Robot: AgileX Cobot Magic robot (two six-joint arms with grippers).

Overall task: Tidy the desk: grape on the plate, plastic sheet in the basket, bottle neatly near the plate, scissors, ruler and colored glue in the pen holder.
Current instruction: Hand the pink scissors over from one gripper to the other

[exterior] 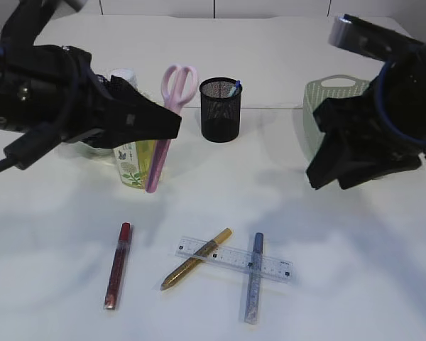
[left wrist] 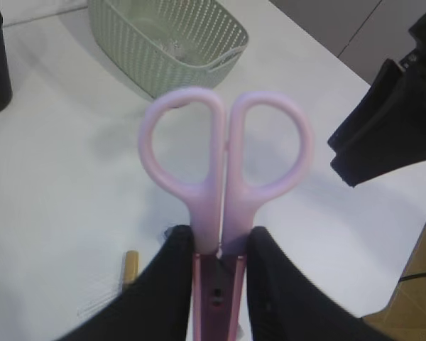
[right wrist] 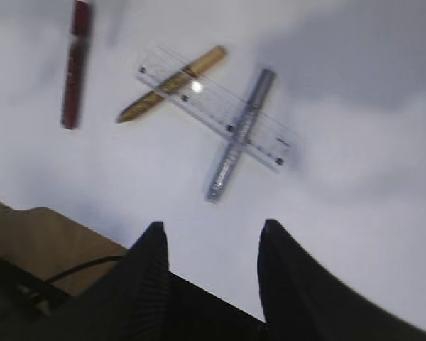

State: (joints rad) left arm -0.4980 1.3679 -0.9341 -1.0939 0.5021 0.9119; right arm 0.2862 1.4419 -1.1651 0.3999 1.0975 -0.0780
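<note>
My left gripper (exterior: pixel 163 128) is shut on pink scissors (exterior: pixel 172 117), held in the air with the handles up, left of the black mesh pen holder (exterior: pixel 221 110). In the left wrist view the jaws (left wrist: pixel 219 249) clamp the scissors (left wrist: pixel 224 163) just below the handles. My right gripper (exterior: pixel 326 174) hangs open and empty at the right; its jaws (right wrist: pixel 211 231) show over bare table. A clear ruler (exterior: pixel 233 259) lies across a gold glue pen (exterior: pixel 196 258) and a silver-blue one (exterior: pixel 253 277); a red one (exterior: pixel 118 265) lies left. A bottle (exterior: pixel 131 165) stands behind my left gripper.
A pale green basket (exterior: pixel 325 96) stands at the back right, also in the left wrist view (left wrist: pixel 163 39). A plate is mostly hidden behind my left arm. The pen holder has a blue item in it. The table's front edge shows in the right wrist view.
</note>
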